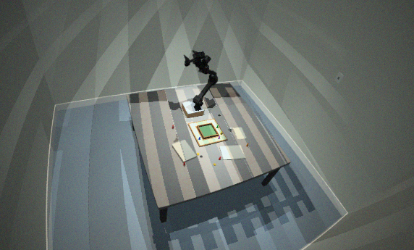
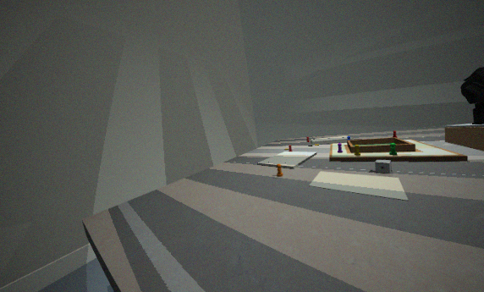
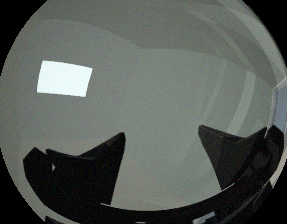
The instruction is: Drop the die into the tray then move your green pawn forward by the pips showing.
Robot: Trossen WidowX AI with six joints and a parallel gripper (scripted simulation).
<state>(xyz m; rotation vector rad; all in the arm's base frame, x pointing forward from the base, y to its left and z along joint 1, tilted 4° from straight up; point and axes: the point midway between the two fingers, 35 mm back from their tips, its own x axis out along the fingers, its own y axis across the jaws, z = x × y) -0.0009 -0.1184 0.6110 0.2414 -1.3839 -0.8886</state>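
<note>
The grey die [image 1: 230,129] [image 2: 383,166] rests on the table outside the board; its top pips cannot be read. The green pawn [image 1: 217,126] [image 2: 393,149] stands upright on the board [image 1: 211,141] [image 2: 436,151], beside the brown-walled tray [image 1: 210,137] [image 2: 382,148] with its green floor. The tray looks empty in the top view. My gripper [image 1: 189,56] [image 3: 163,133] is open and empty, raised high above the table and far from die and pawn. The wrist view shows only walls and a bright panel between and beyond the fingers.
Yellow [image 1: 221,132] [image 2: 357,150], purple [image 1: 218,137] [image 2: 339,148] and blue [image 1: 199,138] [image 2: 349,138] pawns stand on the board. A pale card [image 1: 238,132] [image 2: 360,184] lies near the die. An orange pawn [image 1: 247,145] [image 2: 279,170] stands farther out. The arm rises from a box [image 1: 193,114] [image 2: 465,136].
</note>
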